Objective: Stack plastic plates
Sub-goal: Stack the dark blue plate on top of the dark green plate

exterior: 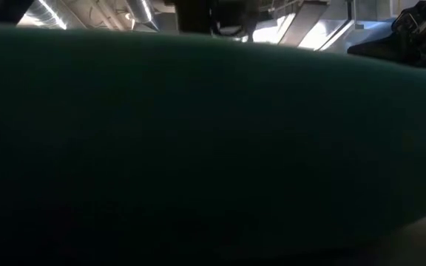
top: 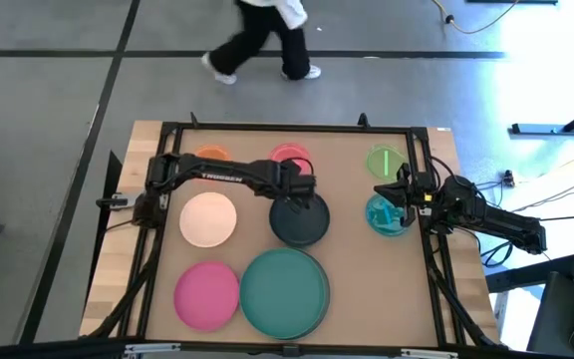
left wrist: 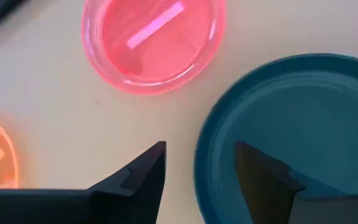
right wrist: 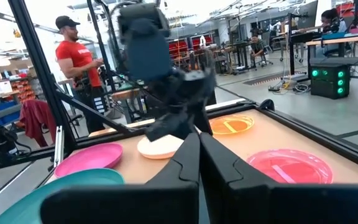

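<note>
In the high view, the small orange plate [top: 210, 155], pink plate [top: 289, 155] and green plate [top: 385, 162] lie along the far edge. The cream plate [top: 207, 219] and dark blue plate [top: 299, 221] lie mid-table. The magenta plate [top: 207, 294] and large teal plate [top: 285, 289] lie near. No grey plate shows. My left gripper [left wrist: 197, 165] is open above the dark blue plate's [left wrist: 291, 130] far rim, one finger over the table and one over the plate. My right gripper [top: 404, 196] is shut near the small teal plate [top: 387, 217]. My right gripper is shut on nothing, well above the table. It comes about level from the table's right. Its own fingers [right wrist: 185, 162] have no plate between them in the right wrist view. The small teal plate lies on the table.
The large teal plate's rim [exterior: 198, 148] fills the low view. A black frame [top: 287, 128] runs round the table. One person [top: 262, 40] walks past the far edge, and another in a red shirt [right wrist: 76, 59] stands beyond the table's left side.
</note>
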